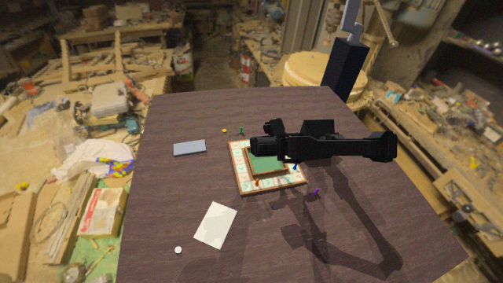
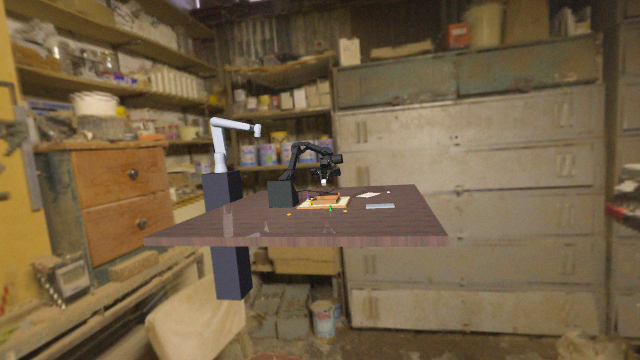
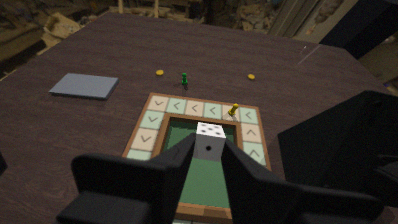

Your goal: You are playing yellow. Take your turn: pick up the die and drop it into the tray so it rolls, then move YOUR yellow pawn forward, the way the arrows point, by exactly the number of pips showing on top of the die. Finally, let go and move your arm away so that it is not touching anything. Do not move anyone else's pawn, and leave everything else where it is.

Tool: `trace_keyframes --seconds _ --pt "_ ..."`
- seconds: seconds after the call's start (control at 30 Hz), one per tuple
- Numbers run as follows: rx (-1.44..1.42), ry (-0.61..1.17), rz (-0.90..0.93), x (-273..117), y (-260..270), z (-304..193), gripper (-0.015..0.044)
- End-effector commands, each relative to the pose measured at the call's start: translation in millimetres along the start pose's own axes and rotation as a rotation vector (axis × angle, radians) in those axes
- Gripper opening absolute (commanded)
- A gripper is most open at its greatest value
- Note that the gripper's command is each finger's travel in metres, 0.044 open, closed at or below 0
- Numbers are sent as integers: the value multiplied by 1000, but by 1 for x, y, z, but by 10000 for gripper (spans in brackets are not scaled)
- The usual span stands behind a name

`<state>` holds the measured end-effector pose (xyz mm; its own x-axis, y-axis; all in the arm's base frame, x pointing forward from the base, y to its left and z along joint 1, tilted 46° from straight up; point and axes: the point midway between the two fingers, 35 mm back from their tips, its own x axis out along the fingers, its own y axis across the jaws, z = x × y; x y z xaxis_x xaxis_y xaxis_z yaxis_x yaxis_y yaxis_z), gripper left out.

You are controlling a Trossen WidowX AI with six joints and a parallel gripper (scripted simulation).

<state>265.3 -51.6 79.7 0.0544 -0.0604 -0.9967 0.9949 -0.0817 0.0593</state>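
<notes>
My gripper (image 2: pixel 324 181) (image 3: pixel 208 139) is shut on the white die (image 2: pixel 324 183) (image 3: pixel 210 141), high above the tray. Several pips show on its upper face in the wrist view. The tray (image 1: pixel 267 166) (image 2: pixel 327 199) (image 3: pixel 205 187) is green inside with brown walls, in the middle of the board (image 1: pixel 241 168) (image 3: pixel 145 138). The yellow pawn (image 3: pixel 233 109) (image 2: pixel 309 203) stands on the board's far row, one square left of the right corner in the wrist view; arrows there point left. In the top view my arm hides die and yellow pawn.
A blue pawn (image 1: pixel 295 167) and orange pawn (image 1: pixel 257 182) stand on the board. A green pawn (image 1: pixel 241 130) (image 3: pixel 184 79) and purple pawn (image 1: pixel 316 191) are off it. A grey slab (image 1: pixel 189 148), white sheet (image 1: pixel 215 225), white disc (image 1: pixel 178 250) and yellow discs (image 3: pixel 159 72) (image 3: pixel 251 77) lie around.
</notes>
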Motion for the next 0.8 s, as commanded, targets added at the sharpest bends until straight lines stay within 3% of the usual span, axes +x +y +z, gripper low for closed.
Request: trace_keyframes --seconds 0.0,0.3,0.6,0.77 --pt "-4 -5 1 -2 0 1 0" --pt "0 0 0 0 0 0 0" --pt "0 0 0 -2 0 2 236" --pt "-4 -7 1 -27 0 30 368"
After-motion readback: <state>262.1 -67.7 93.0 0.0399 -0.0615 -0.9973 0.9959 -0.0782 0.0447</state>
